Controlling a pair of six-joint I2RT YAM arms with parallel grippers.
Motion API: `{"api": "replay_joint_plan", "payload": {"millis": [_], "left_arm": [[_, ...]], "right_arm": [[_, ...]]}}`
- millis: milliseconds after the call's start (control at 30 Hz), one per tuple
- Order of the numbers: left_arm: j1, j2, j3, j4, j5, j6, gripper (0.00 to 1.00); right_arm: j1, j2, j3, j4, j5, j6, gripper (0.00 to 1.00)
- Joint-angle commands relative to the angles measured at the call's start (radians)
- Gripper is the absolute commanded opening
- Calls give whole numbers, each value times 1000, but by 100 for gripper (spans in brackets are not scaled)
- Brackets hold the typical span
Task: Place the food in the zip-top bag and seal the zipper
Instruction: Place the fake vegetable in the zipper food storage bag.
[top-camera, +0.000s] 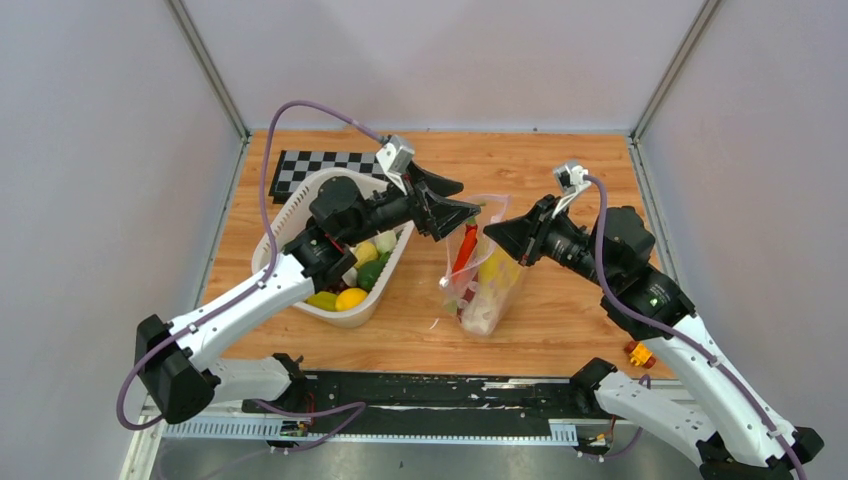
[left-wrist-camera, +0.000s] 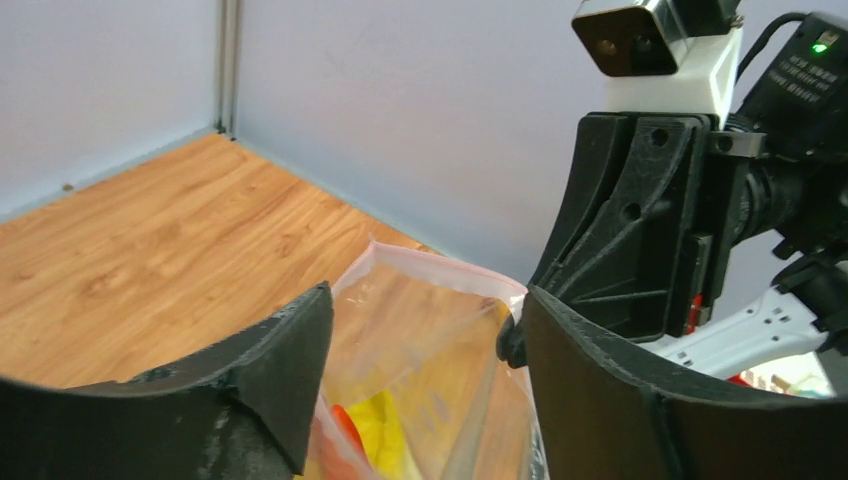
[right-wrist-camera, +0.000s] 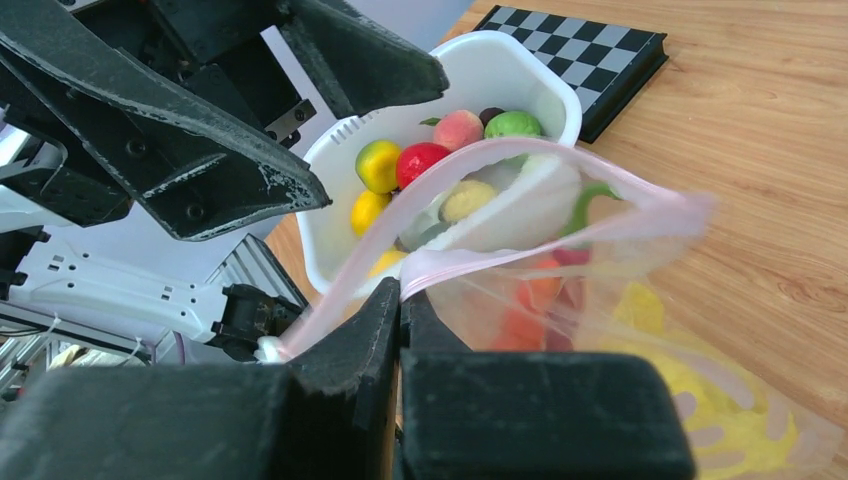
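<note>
The clear zip-top bag (top-camera: 485, 275) stands open in the middle of the table, with a red chili, a dark red item and a yellow-leaved cabbage inside. My right gripper (right-wrist-camera: 402, 292) is shut on the bag's pink zipper strip (right-wrist-camera: 520, 245) at the right edge of the mouth and holds it up. My left gripper (left-wrist-camera: 425, 340) is open and empty, hovering just above the bag's mouth (left-wrist-camera: 430, 285). More food (right-wrist-camera: 420, 160), lemons, limes, a tomato and a peach-coloured fruit, lies in the white basket (top-camera: 300, 215) left of the bag.
A black-and-white checkerboard (top-camera: 320, 170) lies behind the basket at the back left. A small orange and yellow part (top-camera: 640, 353) sits by the right arm's base. Grey walls close in the wooden table on three sides.
</note>
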Motion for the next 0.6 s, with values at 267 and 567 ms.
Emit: {"api": "replay_joint_plan", "payload": {"millis": [267, 567], "left_arm": [[-5, -26, 164, -256, -60, 137, 88], [10, -146, 98, -535, -519, 256, 100]], "right_arm": [[-2, -35, 16, 56, 4, 9, 0], [-2, -58, 9, 15, 26, -12, 0]]}}
